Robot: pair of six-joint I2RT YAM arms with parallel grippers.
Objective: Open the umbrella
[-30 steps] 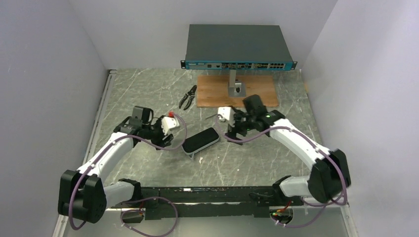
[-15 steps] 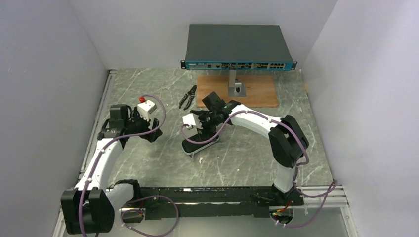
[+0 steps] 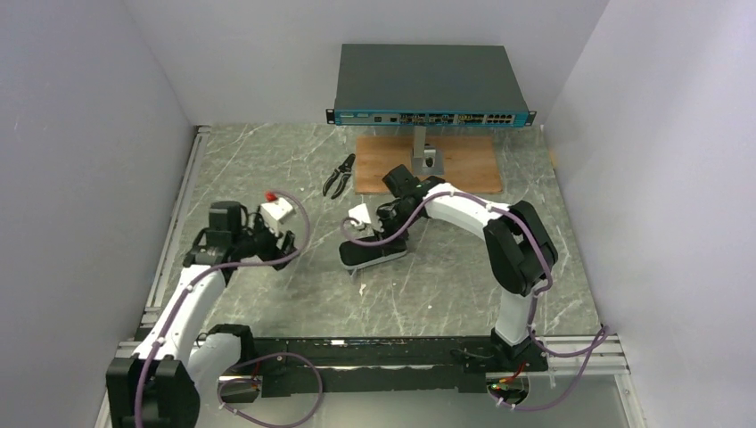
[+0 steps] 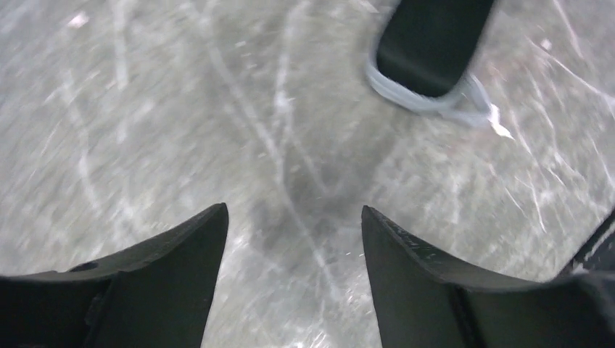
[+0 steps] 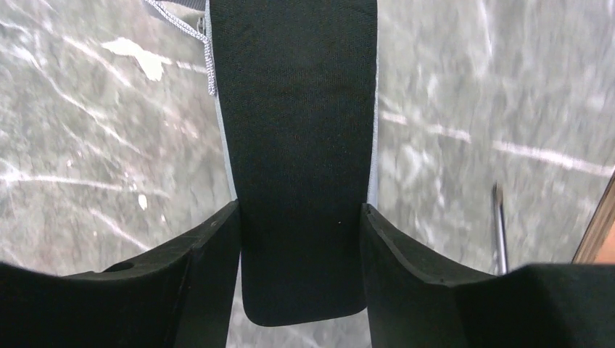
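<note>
The umbrella (image 3: 373, 252) is folded into a flat black oblong with a pale-blue edge and lies on the marble table, left of centre. My right gripper (image 3: 379, 234) reaches down over its far end. In the right wrist view the umbrella (image 5: 301, 130) fills the gap of the right gripper (image 5: 300, 206), and both fingers (image 5: 210, 254) press its long sides. My left gripper (image 3: 282, 253) hovers to the umbrella's left. In the left wrist view the left gripper (image 4: 294, 217) is open over bare table, with the umbrella's end (image 4: 428, 43) and its pale loop strap (image 4: 464, 109) ahead.
Black-handled pliers (image 3: 339, 176) lie behind the umbrella. A network switch (image 3: 428, 85) stands on a post over a wooden board (image 3: 464, 165) at the back. A thin metal rod (image 5: 499, 225) lies on the table behind my right gripper. Walls close both sides.
My right arm swung left over the umbrella and its jaws closed onto its sides; the umbrella shifted slightly right. My left arm drew back left, then came partway back toward the umbrella.
</note>
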